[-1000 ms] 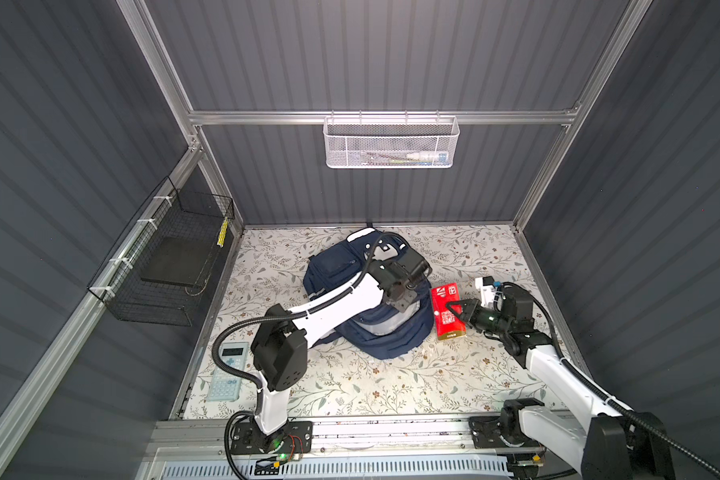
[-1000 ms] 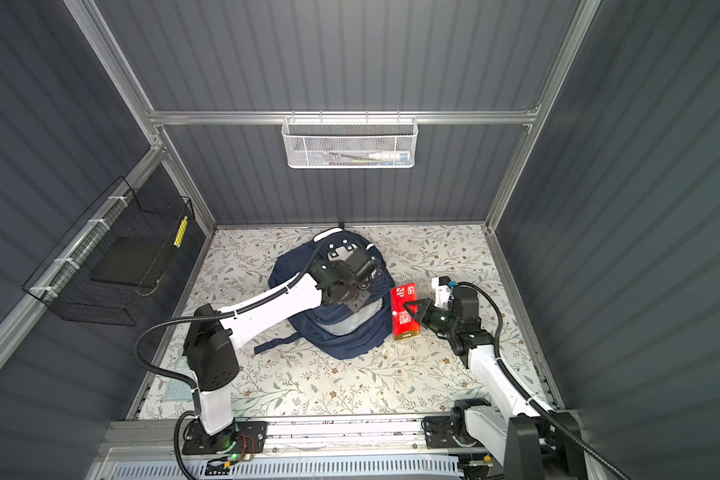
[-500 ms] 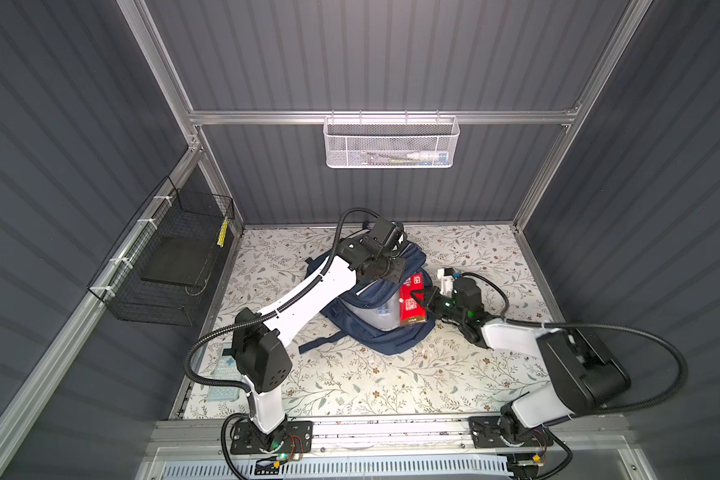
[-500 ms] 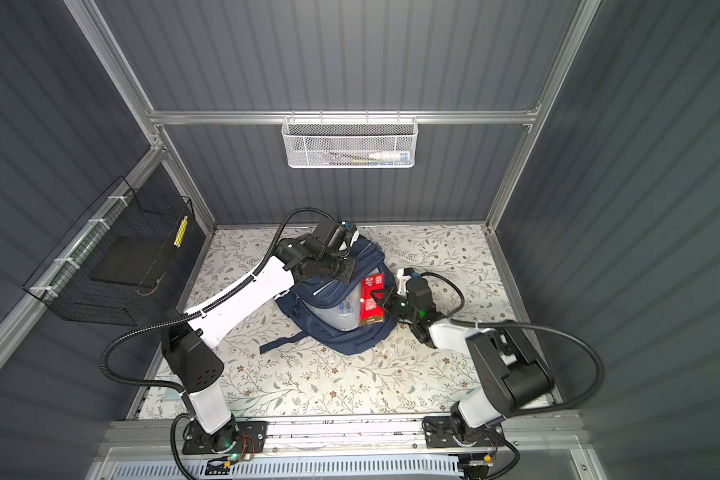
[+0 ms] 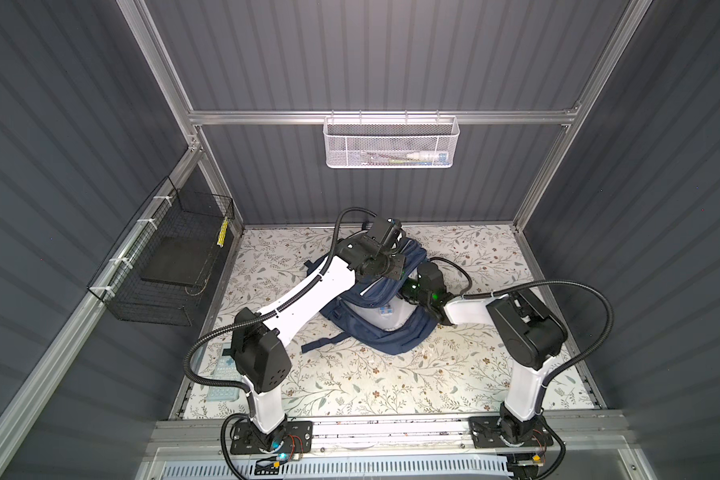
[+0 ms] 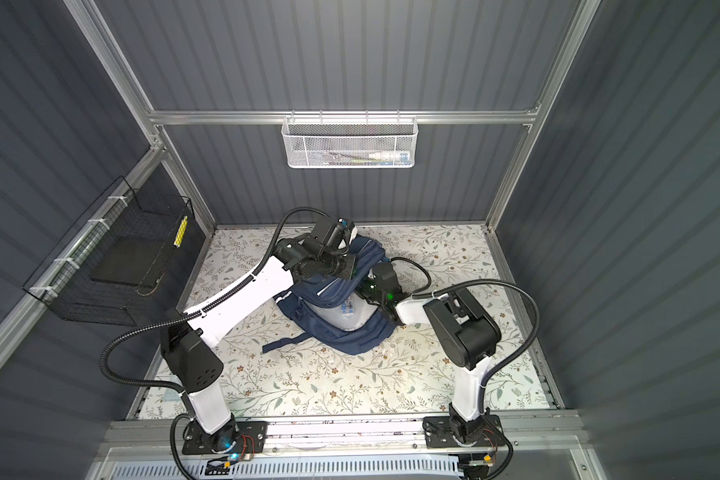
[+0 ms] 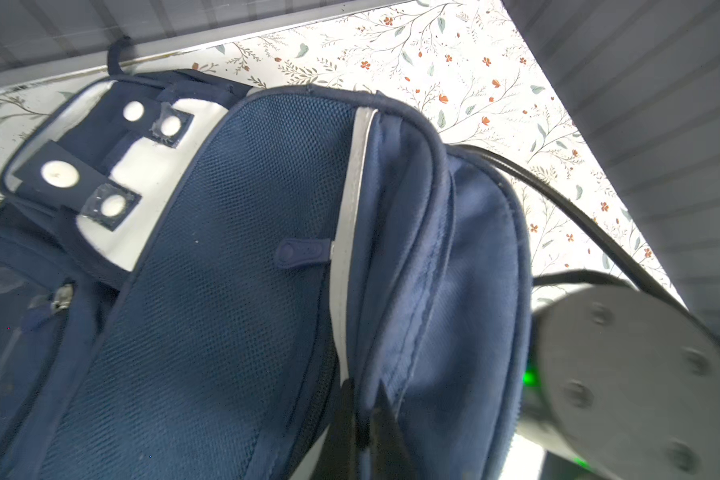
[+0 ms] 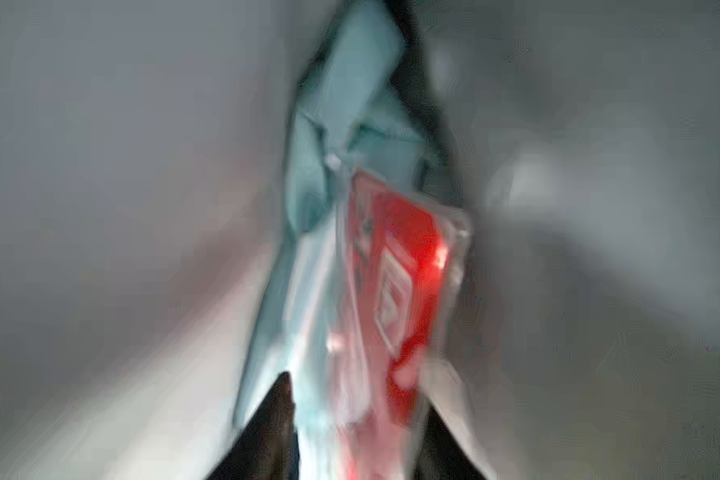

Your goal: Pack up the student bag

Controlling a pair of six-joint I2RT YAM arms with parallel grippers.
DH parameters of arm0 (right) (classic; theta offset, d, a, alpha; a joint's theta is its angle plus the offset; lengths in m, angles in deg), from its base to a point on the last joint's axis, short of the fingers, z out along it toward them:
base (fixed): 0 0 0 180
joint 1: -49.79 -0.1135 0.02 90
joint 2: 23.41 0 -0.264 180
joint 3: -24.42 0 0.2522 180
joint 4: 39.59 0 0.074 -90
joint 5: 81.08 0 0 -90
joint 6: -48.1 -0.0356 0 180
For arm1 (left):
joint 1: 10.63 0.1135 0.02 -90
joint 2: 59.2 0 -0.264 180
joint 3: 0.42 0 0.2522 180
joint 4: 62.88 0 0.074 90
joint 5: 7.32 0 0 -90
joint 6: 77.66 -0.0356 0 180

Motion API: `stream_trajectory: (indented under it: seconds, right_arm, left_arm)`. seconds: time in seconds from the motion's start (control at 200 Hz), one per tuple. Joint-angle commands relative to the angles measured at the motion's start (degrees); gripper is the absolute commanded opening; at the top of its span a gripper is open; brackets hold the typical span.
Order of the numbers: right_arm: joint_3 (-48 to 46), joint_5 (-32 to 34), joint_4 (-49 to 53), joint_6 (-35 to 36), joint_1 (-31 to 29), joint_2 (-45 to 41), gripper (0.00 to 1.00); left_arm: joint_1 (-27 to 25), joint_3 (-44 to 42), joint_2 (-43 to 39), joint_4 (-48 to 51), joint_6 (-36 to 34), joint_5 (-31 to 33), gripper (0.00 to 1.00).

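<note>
The left fingers are pressed narrow on a fold at the rim of the large navy-blue fabric student bag, just beside its white stripe. A flat red packet in clear wrap shows between the right fingers. This wrist view is very blurred, so I cannot tell if they grip it. In both top views the student bag lies at the rear middle of the flower-patterned tabletop, between the two arms.
</note>
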Motion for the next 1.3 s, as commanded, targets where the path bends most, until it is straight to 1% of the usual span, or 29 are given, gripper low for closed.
stream_trajectory:
  seconds: [0.0, 0.11, 0.2, 0.265, 0.285, 0.325, 0.43, 0.45, 0.515, 0.545, 0.57, 0.655, 0.71, 0.785, 0.871, 0.896, 0.946, 1.001, 1.081, 1.111, 1.141, 1.171, 1.206, 1.296]
  right_arm:
    - [-5.1, -1.0, 5.7, 4.0, 2.2, -8.7, 0.5]
    - [-12.9, -0.3, 10.7, 6.1, 4.1, -18.1, 0.5]
    - [-19.3, -0.2, 15.2, 7.2, 5.4, -25.7, 0.49]
    - [-20.4, 0.2, 23.8, 10.5, 5.1, -30.2, 0.5]
    - [-20.2, 0.4, 26.7, 11.7, 4.8, -31.2, 0.5]
    - [-20.4, 1.7, 30.9, 13.5, 3.4, -33.6, 0.51]
    - [-22.2, 8.0, 37.3, 15.7, -2.2, -40.7, 0.53]
    - [-22.1, 9.2, 38.5, 16.1, -3.4, -43.2, 0.54]
    - [-21.1, 14.9, 42.5, 17.4, -7.5, -46.6, 0.57]
    - [-20.3, 17.2, 44.1, 18.0, -9.6, -47.6, 0.58]
    - [-19.6, 19.0, 45.0, 18.6, -11.5, -48.1, 0.6]
    - [-17.5, 26.2, 46.5, 20.7, -17.7, -48.8, 0.62]
    - [-16.3, 27.8, 45.5, 21.5, -20.3, -47.5, 0.62]
    - [-13.7, 25.7, 43.9, 21.9, -20.9, -42.3, 0.63]
    - [-10.4, 21.2, 40.0, 22.4, -21.3, -34.5, 0.63]
    - [-9.7, 19.8, 38.4, 22.3, -21.4, -32.5, 0.63]
    - [-7.5, 18.4, 36.8, 22.2, -21.1, -28.2, 0.65]
    - [-4.5, 18.3, 38.5, 21.3, -20.3, -24.0, 0.66]
    - [-3.2, 17.1, 37.9, 20.9, -18.3, -20.5, 0.67]
    - [-3.4, 16.8, 37.5, 20.5, -17.5, -20.0, 0.67]
    - [-3.7, 15.8, 36.8, 20.1, -16.4, -19.6, 0.66]
    - [-4.2, 14.8, 36.2, 19.9, -15.1, -19.3, 0.65]
    - [-4.6, 13.8, 35.9, 19.5, -13.6, -19.2, 0.64]
    - [-6.4, 11.7, 34.5, 19.5, -9.6, -19.8, 0.6]
  left_arm:
    - [0.3, -1.9, -0.9, -6.7, 2.2, -1.7, 0.0]
    - [0.3, -3.7, 0.4, -7.9, 2.8, -2.6, 0.0]
    - [0.3, -6.7, 1.2, -9.3, 4.0, -3.2, 0.0]
    - [0.3, -9.2, 1.2, -10.2, 4.4, -2.8, 0.09]
    - [0.3, -10.1, 1.0, -10.9, 4.7, -3.0, 0.13]
    - [0.4, -11.5, 0.7, -11.7, 5.0, -3.2, 0.26]
    - [0.6, -14.3, -2.0, -14.5, 6.2, -5.5, 0.66]
    - [0.8, -15.2, -3.1, -15.3, 6.7, -6.0, 0.72]
    - [1.8, -18.7, -6.9, -17.3, 8.3, -7.4, 0.87]
    - [2.7, -20.2, -8.9, -18.0, 9.2, -8.3, 0.9]
    - [3.6, -23.6, -10.9, -19.0, 10.2, -9.3, 0.92]
    - [8.4, -31.6, -17.7, -23.2, 13.8, -13.9, 0.96]
    - [11.6, -35.9, -21.7, -23.6, 14.8, -15.0, 0.98]
    - [16.0, -41.0, -26.4, -23.0, 15.9, -13.6, 0.97]
    - [20.7, -47.3, -31.8, -25.5, 19.1, -13.0, 0.9]
    - [21.9, -49.1, -33.5, -26.9, 20.5, -13.1, 0.89]
    - [23.3, -52.3, -36.8, -30.5, 22.3, -13.2, 0.89]
    - [23.5, -54.2, -39.1, -31.4, 22.8, -11.0, 0.89]
    - [24.0, -55.3, -38.1, -32.1, 22.6, -8.7, 0.91]
    - [24.7, -55.8, -36.9, -33.0, 23.2, -9.2, 0.92]
    - [25.7, -56.5, -35.2, -35.0, 24.0, -11.1, 0.92]
    - [26.5, -57.2, -33.5, -37.6, 24.8, -13.3, 0.9]
    - [27.1, -57.8, -31.5, -40.4, 25.6, -14.3, 0.88]
    - [27.3, -57.6, -27.7, -42.4, 25.3, -11.6, 0.82]
